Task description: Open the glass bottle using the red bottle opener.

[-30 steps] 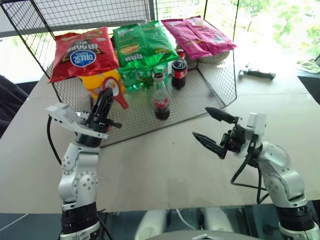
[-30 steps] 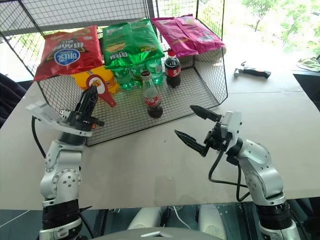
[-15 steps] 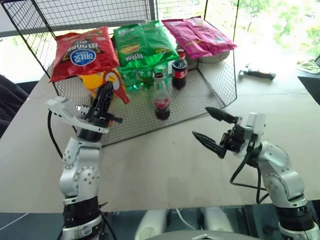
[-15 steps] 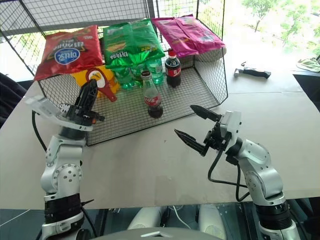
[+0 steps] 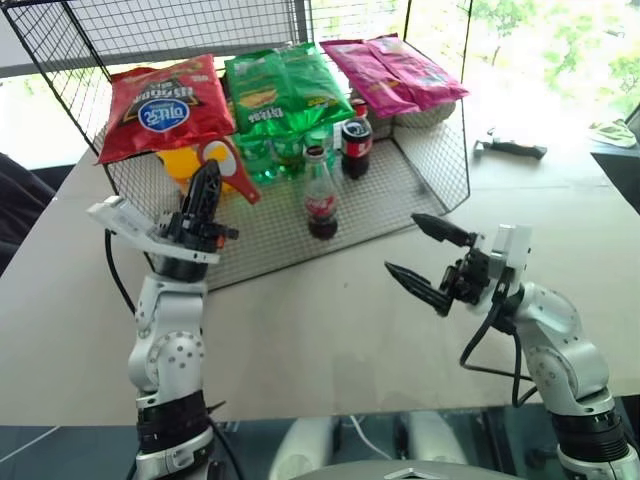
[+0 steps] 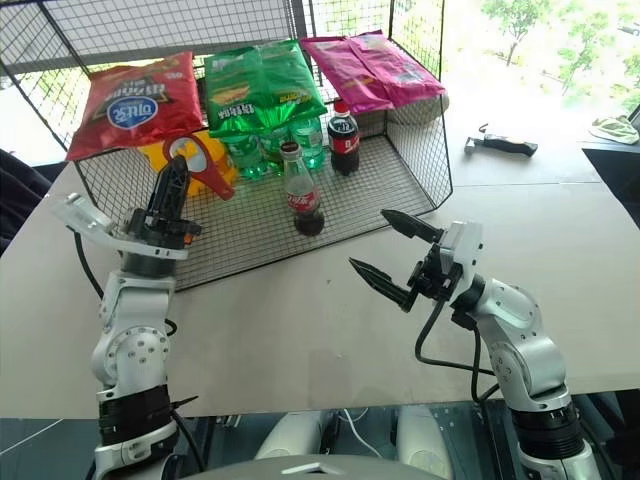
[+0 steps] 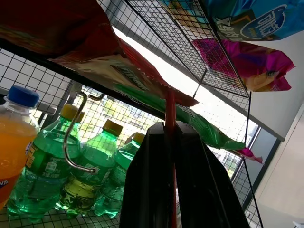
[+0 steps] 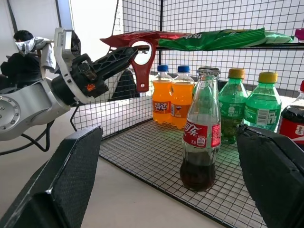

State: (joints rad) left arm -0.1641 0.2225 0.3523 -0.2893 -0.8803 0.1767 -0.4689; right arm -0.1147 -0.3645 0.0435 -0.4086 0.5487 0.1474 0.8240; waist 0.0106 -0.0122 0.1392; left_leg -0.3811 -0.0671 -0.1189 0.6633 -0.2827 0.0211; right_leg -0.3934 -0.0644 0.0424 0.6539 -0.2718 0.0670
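At about nine o'clock in the head view, our left claw (image 5: 203,190) is clamped on the loop edge of the red bottle opener (image 5: 226,166), whose loop head stands above the fingertips, tilted toward eleven o'clock, in front of the orange bottles (image 8: 168,101). Above it the red snack bag (image 5: 165,104) lies on top of the wire rack (image 5: 440,160).

At the centre, near twelve o'clock, the glass bottle (image 5: 320,193) stands upright on the rack's mesh floor, cap (image 8: 208,71) still on, well apart from the opener. The green bottles (image 6: 262,150) and the dark cola bottle (image 5: 355,148) stand just behind it.

At three o'clock our right claw (image 5: 428,259) hangs wide and empty over the bare surface (image 5: 330,320), fingers pointing toward the bottle.

As we judge it, the bottle needs steadying first: we should bring the right claw in level around the body below the label and close firmly, since the bottle looks light and could tip. Then we carry the opener's loop across and down over the cap, seat its lip under the rim, and lever upward, keeping clear of the bottles behind.
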